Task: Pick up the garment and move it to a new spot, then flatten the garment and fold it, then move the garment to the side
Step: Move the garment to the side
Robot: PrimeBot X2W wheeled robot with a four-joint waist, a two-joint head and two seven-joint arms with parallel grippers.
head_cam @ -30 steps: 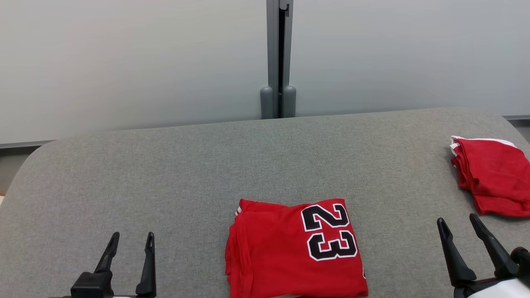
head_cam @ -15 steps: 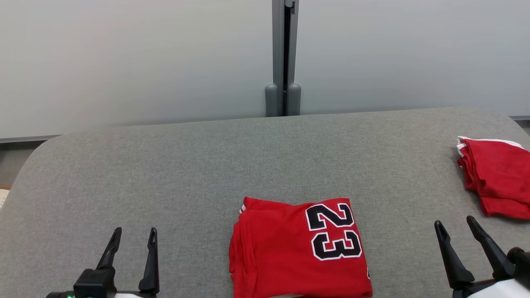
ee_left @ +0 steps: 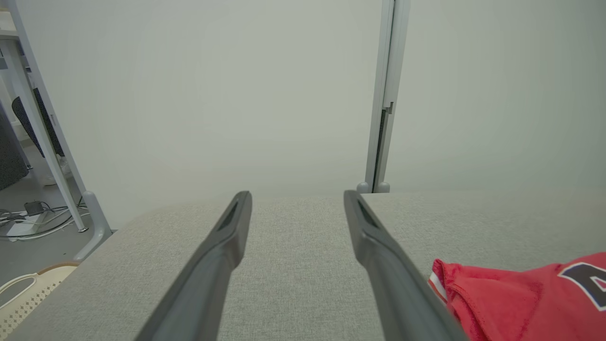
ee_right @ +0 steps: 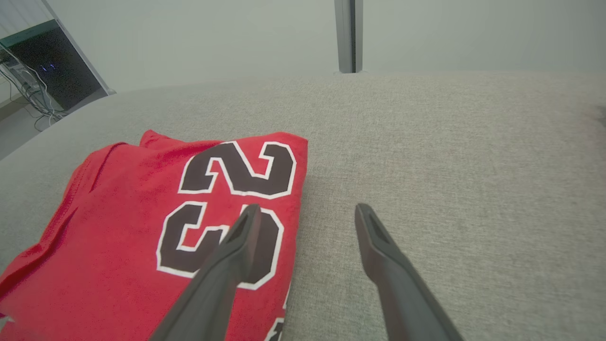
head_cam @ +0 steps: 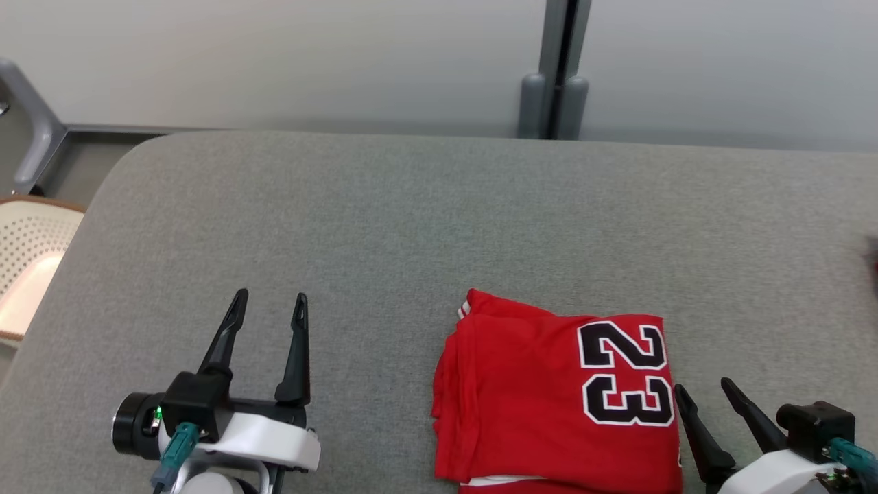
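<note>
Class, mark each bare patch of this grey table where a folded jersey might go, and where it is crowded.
Bare: the band between the red jersey and the far edge of the grey table; the strip between the left gripper and the jersey; the rounded left corner. Crowded: the near right, where the right gripper sits beside the jersey's numbered edge.

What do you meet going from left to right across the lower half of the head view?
cream perforated object → left gripper, open → folded red garment numbered 23 → right gripper, open
</note>
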